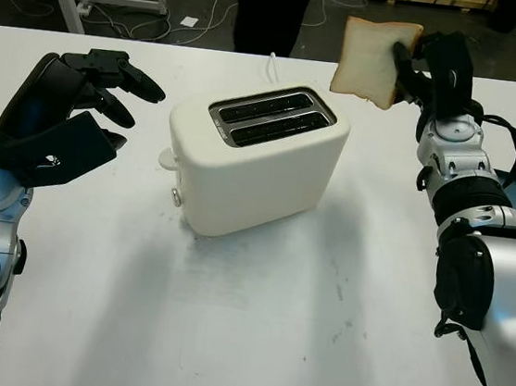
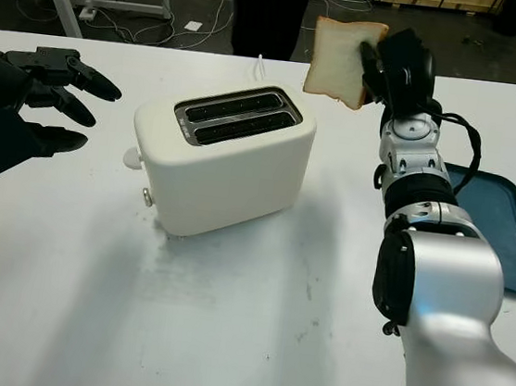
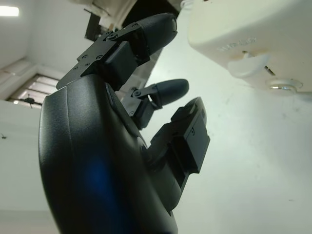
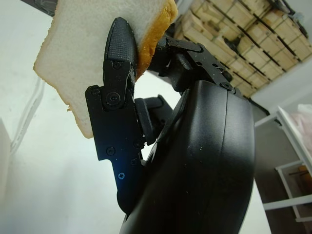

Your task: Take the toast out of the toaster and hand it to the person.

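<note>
The right hand (image 1: 435, 69) is raised above the far right part of the table (image 1: 252, 323), and its fingers (image 4: 119, 63) are clamped on a slice of toast (image 1: 374, 59) — one finger is pressed flat against the white face, the others are set behind the crust. The toast is held upright in the air, beyond and to the right of the toaster (image 1: 254, 160), clear of its slots and well apart from it. The white toaster is stood near the middle of the table, its two slots (image 1: 271, 115) turned upward and a lever (image 3: 248, 63) seen on its end. The left hand (image 1: 82, 103) is held open above the table just left of the toaster, nothing being grasped by it. A blue tray (image 2: 501, 225) is laid at the right edge of the table, beside the right arm. At the far edge, behind the toaster, a person in dark clothing (image 1: 270, 8) is seen standing.
</note>
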Controlling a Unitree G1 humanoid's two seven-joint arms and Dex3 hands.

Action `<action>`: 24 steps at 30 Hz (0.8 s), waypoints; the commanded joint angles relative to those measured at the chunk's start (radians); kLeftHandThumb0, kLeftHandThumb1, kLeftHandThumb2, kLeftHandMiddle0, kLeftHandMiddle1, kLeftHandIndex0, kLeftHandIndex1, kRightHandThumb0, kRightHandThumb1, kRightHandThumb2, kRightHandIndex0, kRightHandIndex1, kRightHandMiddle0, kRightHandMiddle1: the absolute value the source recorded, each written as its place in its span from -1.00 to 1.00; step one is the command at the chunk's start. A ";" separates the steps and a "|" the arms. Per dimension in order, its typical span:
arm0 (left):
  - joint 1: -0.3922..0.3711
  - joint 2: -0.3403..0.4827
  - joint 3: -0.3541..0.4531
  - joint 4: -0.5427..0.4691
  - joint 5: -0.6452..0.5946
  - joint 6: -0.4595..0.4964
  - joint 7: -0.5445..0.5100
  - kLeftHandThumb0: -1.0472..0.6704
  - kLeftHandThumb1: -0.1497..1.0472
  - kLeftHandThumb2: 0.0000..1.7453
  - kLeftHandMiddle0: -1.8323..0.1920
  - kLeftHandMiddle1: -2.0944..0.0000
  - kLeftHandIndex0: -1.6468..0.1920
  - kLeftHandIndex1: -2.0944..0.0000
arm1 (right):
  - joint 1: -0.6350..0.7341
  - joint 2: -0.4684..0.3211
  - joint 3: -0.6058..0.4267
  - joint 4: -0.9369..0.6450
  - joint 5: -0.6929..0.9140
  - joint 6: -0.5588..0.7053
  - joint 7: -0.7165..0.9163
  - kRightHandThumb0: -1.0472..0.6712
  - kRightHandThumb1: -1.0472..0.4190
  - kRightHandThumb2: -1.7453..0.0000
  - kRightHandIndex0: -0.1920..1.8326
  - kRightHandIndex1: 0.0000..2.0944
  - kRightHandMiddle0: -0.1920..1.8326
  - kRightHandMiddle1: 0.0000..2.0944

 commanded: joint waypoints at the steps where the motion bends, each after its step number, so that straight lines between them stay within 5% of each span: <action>1: 0.005 0.004 0.007 -0.007 -0.002 0.000 -0.002 0.90 0.79 -0.93 0.13 -0.02 0.01 0.30 | 0.015 0.007 0.004 0.010 -0.004 -0.013 -0.004 -0.10 -0.83 0.60 -0.03 0.67 -0.28 0.67; 24: 0.002 0.010 0.015 0.010 -0.007 -0.028 -0.004 0.91 0.78 -0.97 0.10 -0.04 -0.01 0.29 | 0.014 0.006 0.018 0.012 -0.022 -0.011 -0.012 -0.08 -0.83 0.59 -0.02 0.67 -0.26 0.67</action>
